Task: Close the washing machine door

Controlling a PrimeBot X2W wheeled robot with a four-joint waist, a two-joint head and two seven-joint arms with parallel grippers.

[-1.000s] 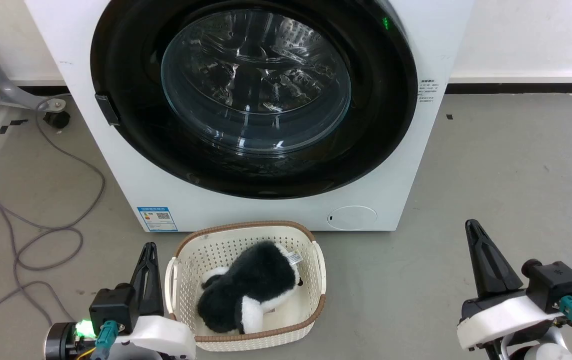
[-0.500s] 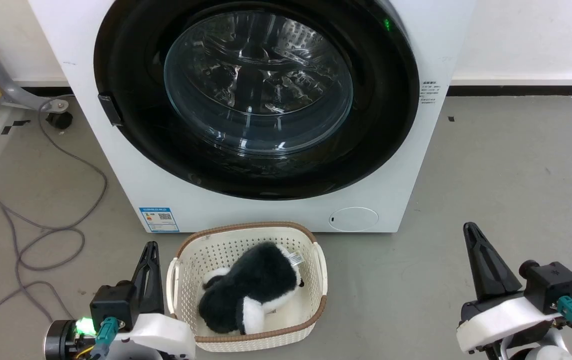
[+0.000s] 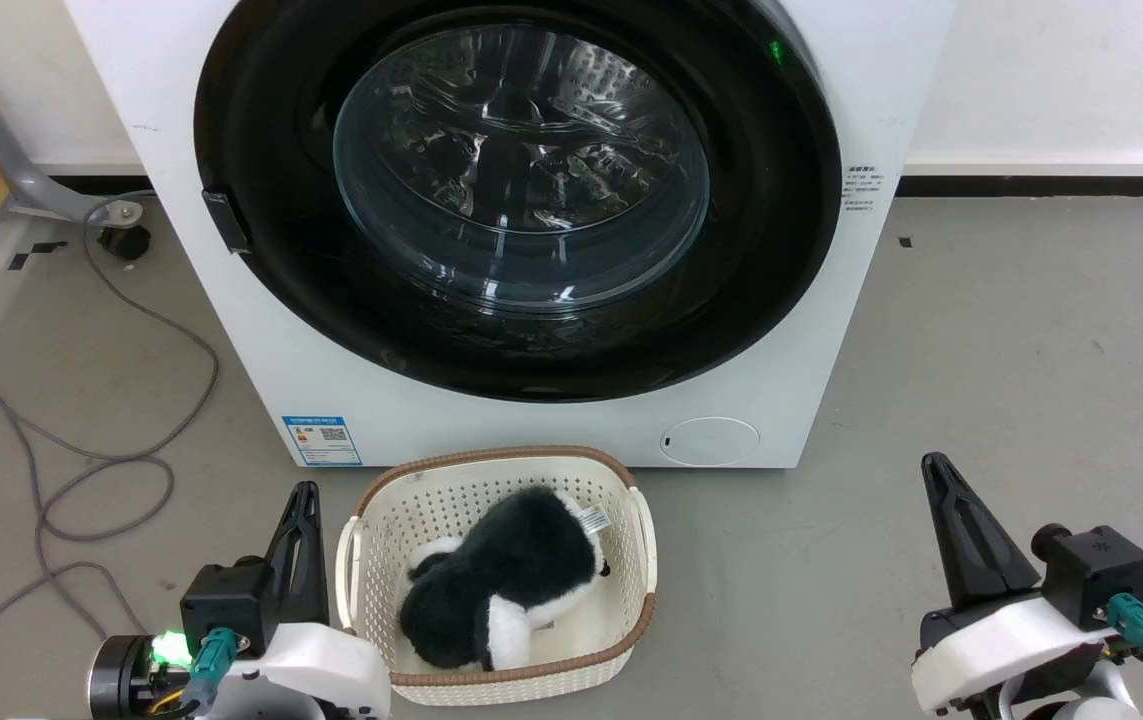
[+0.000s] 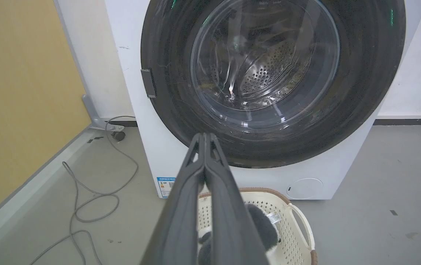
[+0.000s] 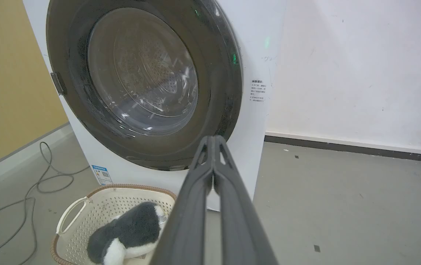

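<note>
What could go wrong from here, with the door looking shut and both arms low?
1. The washing machine door looks flush with the washing machine, but the latch is not visible, so it might spring open.
2. The basket holding the plush toy stands close beside the shut left gripper; a swing or a forward roll could knock it.
3. A cable loops on the floor at the left and could snag the wheels.

floor (image 3: 1031, 330) grey | wall (image 3: 1061, 80) white | yellow panel (image 4: 18, 92) left | cable (image 3: 217, 370) on floor
</note>
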